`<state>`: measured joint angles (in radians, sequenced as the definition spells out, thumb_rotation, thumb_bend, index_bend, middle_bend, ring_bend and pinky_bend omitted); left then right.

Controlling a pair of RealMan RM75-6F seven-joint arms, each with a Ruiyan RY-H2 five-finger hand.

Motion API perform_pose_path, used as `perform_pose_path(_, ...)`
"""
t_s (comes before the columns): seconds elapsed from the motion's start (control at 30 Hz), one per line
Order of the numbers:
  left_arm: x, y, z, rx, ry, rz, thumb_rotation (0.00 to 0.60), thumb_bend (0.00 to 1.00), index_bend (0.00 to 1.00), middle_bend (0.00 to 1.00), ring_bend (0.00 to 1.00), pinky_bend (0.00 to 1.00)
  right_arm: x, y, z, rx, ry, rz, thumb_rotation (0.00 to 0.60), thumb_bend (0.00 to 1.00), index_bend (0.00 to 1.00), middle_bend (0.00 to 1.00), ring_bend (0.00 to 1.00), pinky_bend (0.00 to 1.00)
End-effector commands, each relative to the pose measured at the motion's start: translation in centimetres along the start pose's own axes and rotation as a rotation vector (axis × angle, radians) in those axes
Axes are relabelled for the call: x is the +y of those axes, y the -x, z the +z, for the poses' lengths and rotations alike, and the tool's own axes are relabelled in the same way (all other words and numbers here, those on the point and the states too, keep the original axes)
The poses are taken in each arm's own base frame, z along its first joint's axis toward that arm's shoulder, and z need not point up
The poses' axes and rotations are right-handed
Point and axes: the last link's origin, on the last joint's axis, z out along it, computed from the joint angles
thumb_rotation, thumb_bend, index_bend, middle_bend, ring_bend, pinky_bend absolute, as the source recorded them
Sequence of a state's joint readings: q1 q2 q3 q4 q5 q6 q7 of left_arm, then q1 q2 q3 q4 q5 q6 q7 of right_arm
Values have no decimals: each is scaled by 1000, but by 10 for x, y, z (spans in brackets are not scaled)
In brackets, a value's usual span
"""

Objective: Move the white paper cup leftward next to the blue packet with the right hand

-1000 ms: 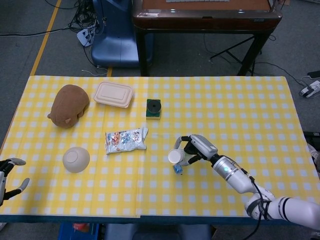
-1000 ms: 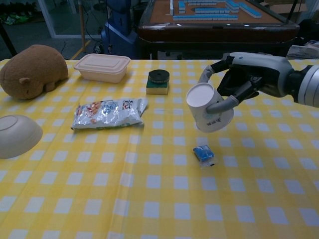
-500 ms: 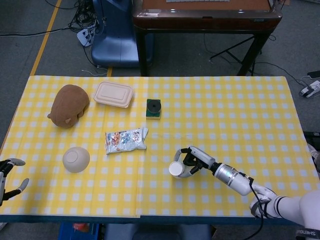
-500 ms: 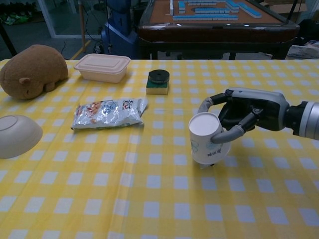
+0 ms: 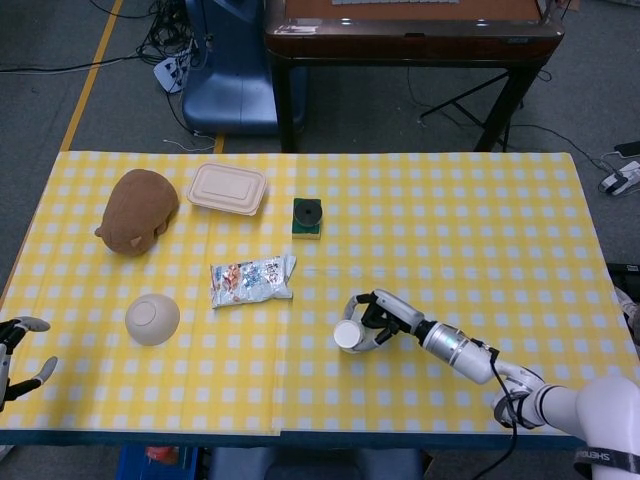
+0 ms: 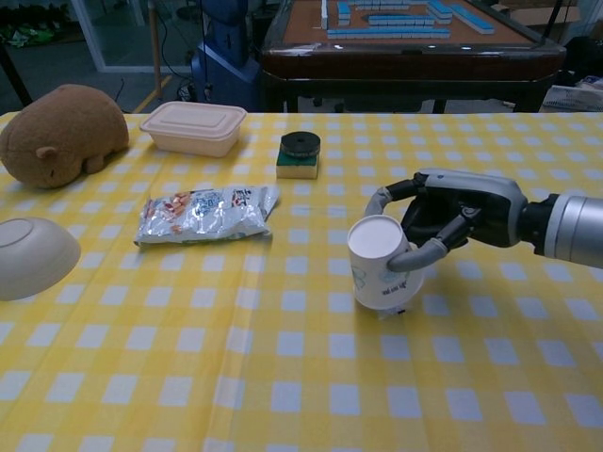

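My right hand [image 5: 383, 314] [image 6: 450, 215] grips a white paper cup [image 5: 348, 335] [image 6: 380, 273] from its right side, fingers wrapped around the wall. The cup tilts with its open mouth facing down and sits low at the tablecloth; I cannot tell whether its rim touches. The small blue packet is hidden where the cup now stands. A silvery snack bag with blue and orange print [image 5: 251, 280] [image 6: 207, 212] lies to the left, well apart from the cup. At the table's front left corner my left hand [image 5: 20, 352] rests with fingers apart, holding nothing.
A beige bowl [image 5: 152, 319] [image 6: 28, 256] lies upside down at the left. A brown plush [image 5: 138, 210] [image 6: 61, 134], a lidded beige box [image 5: 228, 188] [image 6: 192, 126] and a green-and-black sponge [image 5: 308, 218] [image 6: 300, 154] sit further back. The yellow checked table [image 5: 480, 240] ends near my right arm.
My right hand has come down and slightly left with the cup, from above the table to the cloth. The small blue packet, visible before, is now covered by the cup.
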<state>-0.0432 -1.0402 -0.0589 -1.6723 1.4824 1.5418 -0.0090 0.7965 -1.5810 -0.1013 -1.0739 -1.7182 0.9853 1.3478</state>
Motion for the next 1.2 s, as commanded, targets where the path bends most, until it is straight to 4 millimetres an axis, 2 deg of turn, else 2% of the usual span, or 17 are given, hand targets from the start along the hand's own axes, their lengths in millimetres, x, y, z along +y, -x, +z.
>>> perform_pose_path(0.03,0,0,0,0,-2,0,600,268,450,360,332,496,0,0,3,-7,7,-2,600,0,551,1000,1000,1000)
perform_pose_path(0.37,-1,1,1,-4,-6,0,600,268,450,360,332,496,1,0,4,-31,17,-28,600,0,542,1000,1000,1000)
perform_pose_path(0.87,0,1,1,-5,-3,4,600,269,450,360,332,496,-4,-7,-13,-50,21,-115,600,0,234,1000,1000,1000)
perform_pose_path(1.07,0,1,1,-5,-4,4,600,268,450,360,332,496,-13,-14,-35,-27,-3,-193,600,0,189,1000,1000,1000)
perform_pose_path(1.2,0,2,1,-11,-3,9,600,269,450,360,332,496,-23,-22,-62,35,17,-350,600,0,189,1000,1000,1000)
